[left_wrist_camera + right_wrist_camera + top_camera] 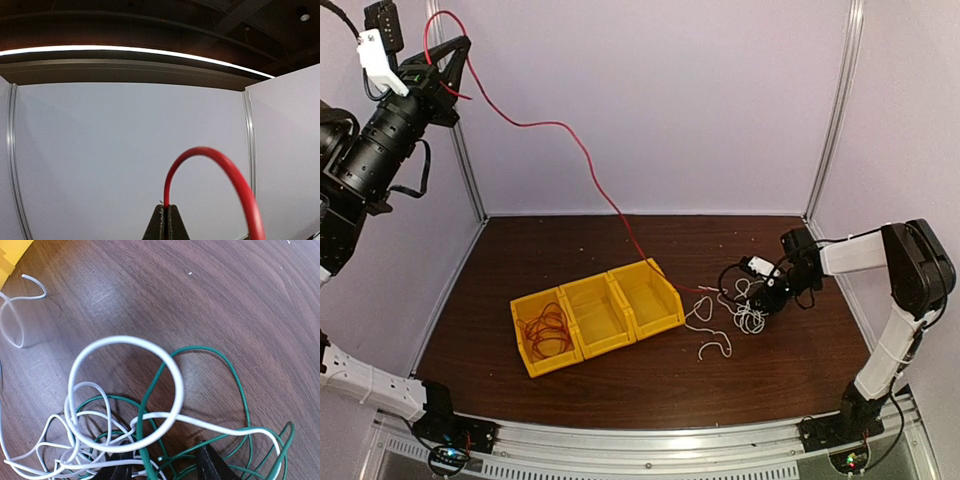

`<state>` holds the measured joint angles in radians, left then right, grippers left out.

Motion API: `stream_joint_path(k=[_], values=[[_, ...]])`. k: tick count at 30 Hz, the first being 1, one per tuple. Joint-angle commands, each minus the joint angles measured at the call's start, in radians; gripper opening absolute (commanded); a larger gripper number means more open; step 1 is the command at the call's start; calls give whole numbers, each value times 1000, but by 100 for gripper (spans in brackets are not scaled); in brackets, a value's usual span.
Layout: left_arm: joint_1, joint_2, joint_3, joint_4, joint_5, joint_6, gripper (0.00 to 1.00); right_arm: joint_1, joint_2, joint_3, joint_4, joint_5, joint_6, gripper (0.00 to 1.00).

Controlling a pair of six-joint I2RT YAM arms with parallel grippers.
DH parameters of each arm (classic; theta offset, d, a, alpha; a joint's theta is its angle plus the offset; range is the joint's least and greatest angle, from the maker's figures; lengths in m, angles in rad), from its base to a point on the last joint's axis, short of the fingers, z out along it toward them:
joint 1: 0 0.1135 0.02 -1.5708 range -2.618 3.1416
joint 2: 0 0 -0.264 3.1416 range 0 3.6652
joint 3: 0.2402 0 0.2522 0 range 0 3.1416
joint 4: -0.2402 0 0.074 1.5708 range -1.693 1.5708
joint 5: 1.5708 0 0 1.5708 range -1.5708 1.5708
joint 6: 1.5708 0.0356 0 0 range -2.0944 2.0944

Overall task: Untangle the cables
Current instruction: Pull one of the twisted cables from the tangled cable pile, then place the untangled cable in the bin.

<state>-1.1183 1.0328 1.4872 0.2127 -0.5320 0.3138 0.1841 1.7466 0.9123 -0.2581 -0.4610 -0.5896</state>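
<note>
My left gripper (pixel 455 58) is raised high at the far left and shut on a red cable (pixel 550 125). That cable runs slackly down to the table beside a tangle (pixel 748 312) of white and green cables. In the left wrist view the closed fingertips (pixel 168 212) pinch the red cable (pixel 210 152), which arcs up and to the right. My right gripper (pixel 765 295) is low over the tangle and open. In the right wrist view its fingers (pixel 212 465) straddle strands of a green cable (pixel 240 390) and a white cable (pixel 177 385) that forms a large loop.
A yellow three-compartment bin (pixel 635 322) stands mid-table; its left compartment holds a coiled red cable (pixel 545 335). A loose white cable end (pixel 715 347) lies just right of the bin. White walls with metal posts enclose the table.
</note>
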Motion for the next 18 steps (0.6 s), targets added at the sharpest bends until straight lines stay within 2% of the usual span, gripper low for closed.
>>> stream_joint_path(k=[1,8,14,18], values=[[5,-71,20,40,-137,78,0,-21,5,23,-9,45,20,43],[5,-120,121,10,-181,111,0,-32,5,22,-11,45,17,43],[5,-117,89,7,-238,135,0,-34,-11,24,-28,0,9,44],[5,-72,133,-107,-249,104,0,-33,-85,70,-109,-80,0,49]])
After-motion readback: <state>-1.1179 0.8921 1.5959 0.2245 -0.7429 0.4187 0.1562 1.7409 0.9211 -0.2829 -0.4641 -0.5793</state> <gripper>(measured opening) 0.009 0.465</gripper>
